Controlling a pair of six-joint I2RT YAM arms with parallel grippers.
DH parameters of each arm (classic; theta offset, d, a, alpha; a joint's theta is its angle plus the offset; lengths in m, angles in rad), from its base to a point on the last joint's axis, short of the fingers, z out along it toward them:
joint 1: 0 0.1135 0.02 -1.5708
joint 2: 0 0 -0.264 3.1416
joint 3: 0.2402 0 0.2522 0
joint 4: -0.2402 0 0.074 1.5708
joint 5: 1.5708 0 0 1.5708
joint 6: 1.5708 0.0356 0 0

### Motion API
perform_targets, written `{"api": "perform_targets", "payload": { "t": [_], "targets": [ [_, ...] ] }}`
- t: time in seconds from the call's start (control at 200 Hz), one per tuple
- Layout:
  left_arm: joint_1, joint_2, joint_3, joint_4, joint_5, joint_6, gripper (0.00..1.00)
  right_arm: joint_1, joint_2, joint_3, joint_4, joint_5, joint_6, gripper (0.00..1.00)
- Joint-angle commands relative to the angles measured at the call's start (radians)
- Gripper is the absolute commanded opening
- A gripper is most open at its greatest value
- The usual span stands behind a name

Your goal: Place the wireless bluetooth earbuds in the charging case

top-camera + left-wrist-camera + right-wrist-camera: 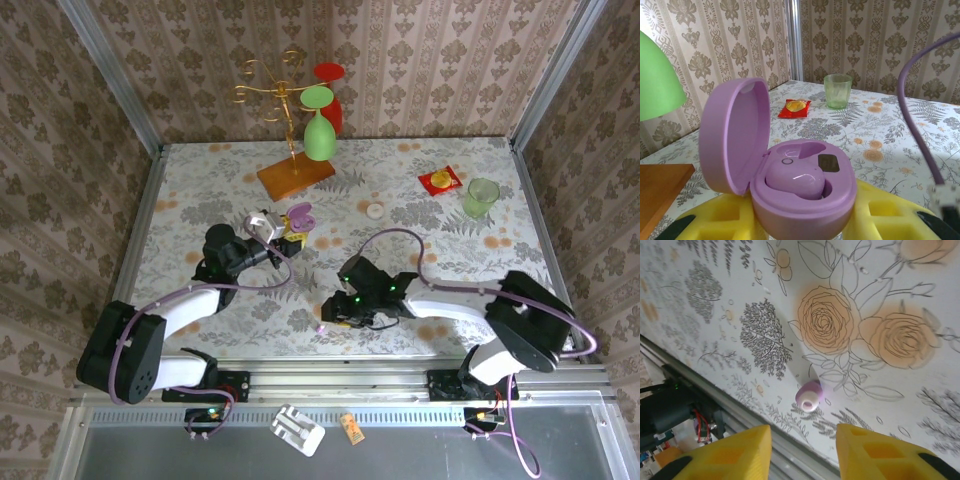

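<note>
The lilac charging case [805,200] stands open, its lid [735,135] swung up to the left. My left gripper [802,217] is shut on its base, a yellow finger [715,220] on each side. One earbud [795,180] sits in a well inside it. From above, the case [300,215] is at the left gripper [283,235], left of the table's middle. The other earbud [809,395] lies on the tablecloth just beyond my right gripper [802,440]. That gripper is open with nothing between its fingers. In the top view this earbud [322,328] lies by the right gripper [333,312], close to the front edge.
The metal front rail [765,425] runs right beside the loose earbud. A green cup [481,197] and a red packet [439,181] sit at the back right. A white disc [375,210] lies mid-table. A wooden-based stand [295,175] holding a green and a red glass rises at the back.
</note>
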Motion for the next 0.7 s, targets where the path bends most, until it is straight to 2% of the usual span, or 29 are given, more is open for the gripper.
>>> {"api": "perform_targets", "payload": {
  "t": [0.0, 0.36, 0.695],
  "targets": [
    [0.009, -0.035, -0.015, 0.019, -0.006, -0.001, 0.23, 0.021, 0.059, 0.050, 0.065, 0.021, 0.057, 0.36],
    [0.008, -0.052, -0.017, -0.013, -0.008, 0.015, 0.23, 0.026, 0.172, 0.076, 0.088, -0.012, 0.074, 0.24],
    [0.007, -0.049, -0.014, -0.009, -0.003, 0.010, 0.23, 0.003, 0.108, 0.068, -0.014, 0.034, 0.018, 0.17]
  ]
}}
